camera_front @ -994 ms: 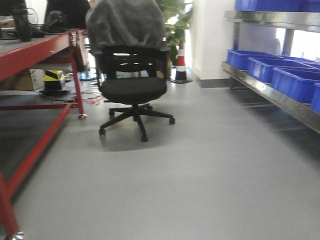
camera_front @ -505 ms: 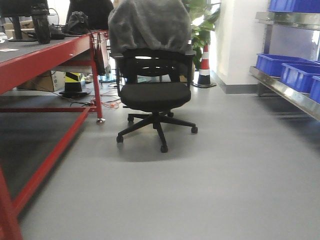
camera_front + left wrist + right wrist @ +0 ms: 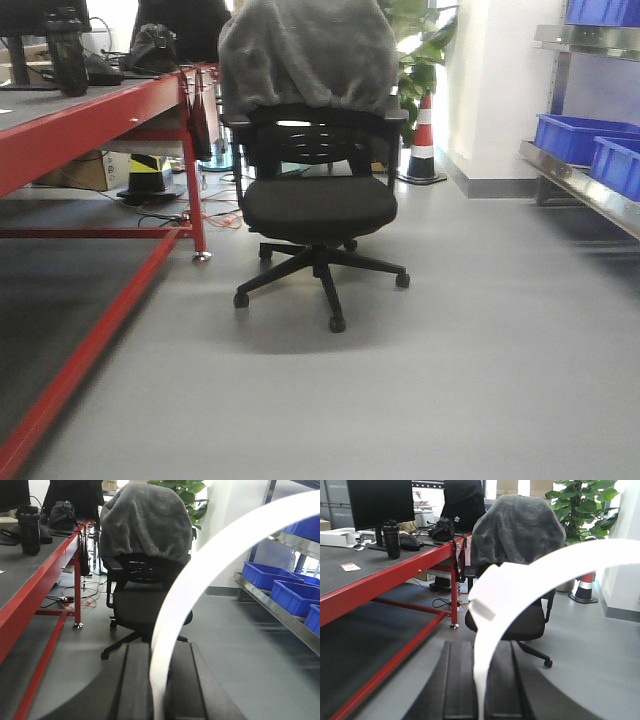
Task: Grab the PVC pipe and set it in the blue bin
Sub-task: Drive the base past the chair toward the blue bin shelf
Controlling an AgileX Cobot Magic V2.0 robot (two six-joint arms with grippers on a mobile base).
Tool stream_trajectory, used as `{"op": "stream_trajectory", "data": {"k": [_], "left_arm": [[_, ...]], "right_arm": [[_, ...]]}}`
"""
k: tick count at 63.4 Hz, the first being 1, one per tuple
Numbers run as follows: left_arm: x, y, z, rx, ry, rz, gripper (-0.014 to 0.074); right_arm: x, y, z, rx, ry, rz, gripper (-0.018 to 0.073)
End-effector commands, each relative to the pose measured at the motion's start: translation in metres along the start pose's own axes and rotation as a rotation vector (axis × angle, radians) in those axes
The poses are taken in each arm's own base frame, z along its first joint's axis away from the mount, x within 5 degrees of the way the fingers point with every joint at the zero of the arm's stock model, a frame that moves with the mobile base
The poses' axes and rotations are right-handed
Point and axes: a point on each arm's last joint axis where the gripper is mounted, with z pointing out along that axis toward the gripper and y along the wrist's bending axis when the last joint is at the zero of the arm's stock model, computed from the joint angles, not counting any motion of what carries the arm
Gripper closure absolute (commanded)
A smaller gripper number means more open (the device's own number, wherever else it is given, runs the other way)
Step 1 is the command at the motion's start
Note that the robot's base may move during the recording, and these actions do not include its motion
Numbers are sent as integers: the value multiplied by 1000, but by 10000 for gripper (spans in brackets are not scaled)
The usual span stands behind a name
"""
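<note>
In the front view, the black chair (image 3: pixel 315 200) had grown bigger and moved to the middle. The blue bins (image 3: pixel 585 135) had slid toward the right edge. So I think I was turning away from the shelf, and I would have to turn back. A white part curved up in front of each wrist camera. The left gripper (image 3: pixel 159 647) and the right gripper (image 3: pixel 480 645) each seemed to be shut and empty. I could read no words. The little card (image 3: pixel 350 566) on the red table (image 3: pixel 380 582) was too small.
</note>
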Motion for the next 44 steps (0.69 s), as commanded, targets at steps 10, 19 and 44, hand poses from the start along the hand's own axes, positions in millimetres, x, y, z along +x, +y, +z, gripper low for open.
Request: {"op": "stream_trajectory", "data": {"k": [10, 19, 44], "left_arm": [[-3, 0, -1, 3, -29, -4, 708], [-3, 0, -1, 3, -29, -4, 708], [-3, 0, -1, 3, -29, -4, 708]], "right_arm": [[-2, 0, -1, 1, -30, -16, 727], [-2, 0, -1, 1, -30, -16, 727], [-2, 0, -1, 1, -30, -16, 727]]}}
